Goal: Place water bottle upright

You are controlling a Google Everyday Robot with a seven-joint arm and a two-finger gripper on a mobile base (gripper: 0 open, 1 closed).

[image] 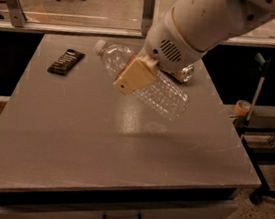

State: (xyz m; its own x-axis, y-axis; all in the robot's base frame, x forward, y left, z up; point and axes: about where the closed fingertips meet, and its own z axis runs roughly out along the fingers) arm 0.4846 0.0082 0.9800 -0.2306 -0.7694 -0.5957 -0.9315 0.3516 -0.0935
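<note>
The water bottle (160, 95) is clear ribbed plastic with a white cap (100, 46). It hangs tilted above the grey table (74, 133), cap up and to the left, base down to the right. My gripper (134, 76), with tan fingers (131, 78), is shut on the bottle's upper body just below the neck. The white arm comes in from the upper right. The label band is hidden behind the fingers.
A gold can (186, 73) lies on the table behind the arm, partly hidden. A black flat device (66, 62) lies at the table's back left. A glass railing runs behind the table. A stand with a tape roll (241, 107) is at the right.
</note>
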